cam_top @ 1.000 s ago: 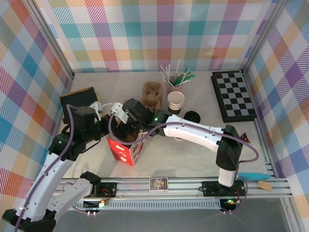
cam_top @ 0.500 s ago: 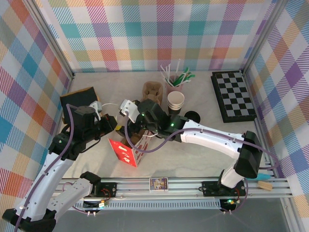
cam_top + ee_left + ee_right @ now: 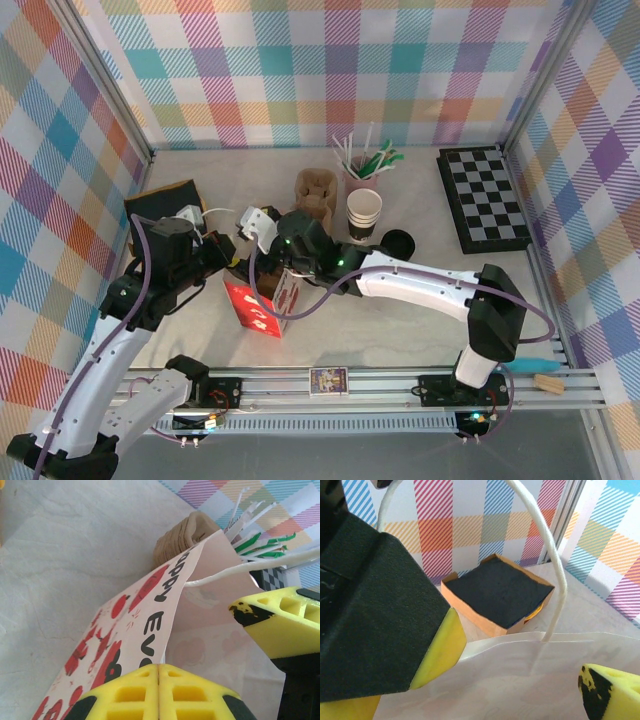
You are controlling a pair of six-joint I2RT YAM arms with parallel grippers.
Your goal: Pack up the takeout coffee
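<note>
Honestly, your next move hangs on where the takeout coffee sits relative to the right gripper [image 3: 520, 666], and I cannot place that cup with certainty. The gripper's fingers are spread wide over the mouth of the paper bag [image 3: 262, 312] with nothing between them, and one white handle [image 3: 555, 585] loops up past them. The left gripper [image 3: 159, 685] is clenched on the bag's near rim, holding the printed wall up so the mouth gapes. What the left wrist view shows of the bag's pale inside holds no cup, though its bottom is hidden.

Out on the table [image 3: 400, 338], to the right of the bag and beyond the right forearm, stands a stack of open white cups [image 3: 364, 212] with a dark band. Just beside it is a round black thing [image 3: 398, 241]. It looks like a lid seen from above, but I cannot tell whether a cup sits under it. If that is your coffee, it stands upright on the right arm's side, well apart from the left, so I would judge this a reach from above for the right arm.
</note>
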